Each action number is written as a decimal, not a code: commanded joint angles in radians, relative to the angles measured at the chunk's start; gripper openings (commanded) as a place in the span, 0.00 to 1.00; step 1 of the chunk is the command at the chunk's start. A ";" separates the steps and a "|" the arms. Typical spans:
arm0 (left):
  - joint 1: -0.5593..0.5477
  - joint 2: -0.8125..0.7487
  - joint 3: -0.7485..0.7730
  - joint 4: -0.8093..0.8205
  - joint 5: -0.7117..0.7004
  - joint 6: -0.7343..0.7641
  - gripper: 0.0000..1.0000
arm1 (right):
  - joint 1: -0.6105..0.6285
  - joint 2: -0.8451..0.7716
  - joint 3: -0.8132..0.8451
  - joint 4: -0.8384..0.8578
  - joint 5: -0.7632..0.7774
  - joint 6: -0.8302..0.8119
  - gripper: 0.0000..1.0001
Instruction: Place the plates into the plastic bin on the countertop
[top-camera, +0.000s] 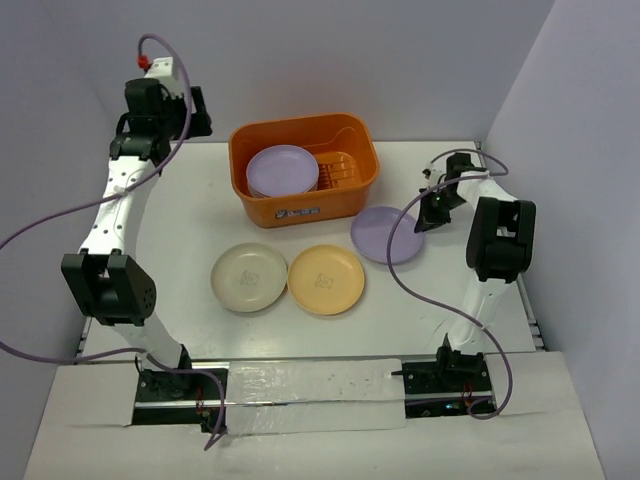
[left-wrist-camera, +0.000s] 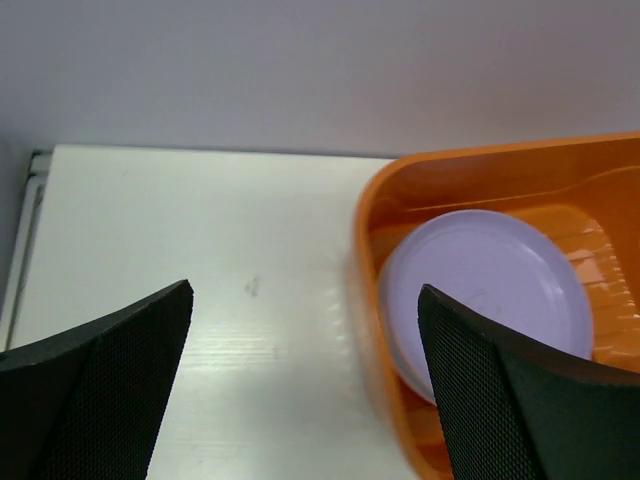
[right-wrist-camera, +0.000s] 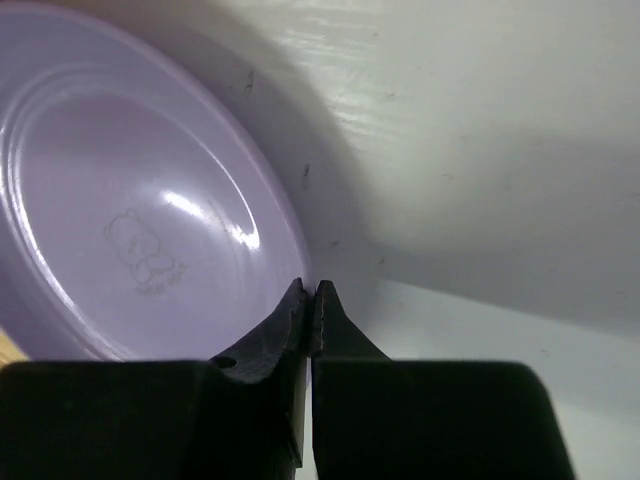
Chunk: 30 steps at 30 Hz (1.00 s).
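Observation:
The orange plastic bin (top-camera: 264, 206) stands at the back of the white countertop (top-camera: 180, 240), with a lavender plate (top-camera: 282, 169) lying in its left half; the bin (left-wrist-camera: 372, 270) and that plate (left-wrist-camera: 480, 285) also show in the left wrist view. A cream plate (top-camera: 249, 276) and a yellow-orange plate (top-camera: 326, 279) lie in front of the bin. My right gripper (top-camera: 428, 212) is shut on the right rim of another lavender plate (top-camera: 384, 236), seen close in the right wrist view (right-wrist-camera: 140, 220), tilted up off the countertop. My left gripper (top-camera: 170, 108) is open and empty, left of the bin.
Grey walls close in the back and both sides. A countertop rim runs along the right side (top-camera: 520, 290). The bin's right half shows its bare slotted floor (top-camera: 340, 168).

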 joint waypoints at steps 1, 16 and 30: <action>0.076 -0.013 -0.055 0.010 0.074 -0.032 0.99 | -0.107 -0.140 -0.037 -0.043 0.007 -0.142 0.00; 0.248 -0.181 -0.449 -0.059 0.352 0.180 0.99 | -0.221 -0.636 0.026 -0.008 -0.194 0.062 0.00; 0.247 -0.394 -0.841 -0.001 0.359 0.228 0.99 | 0.387 -0.058 0.713 0.196 0.283 0.464 0.00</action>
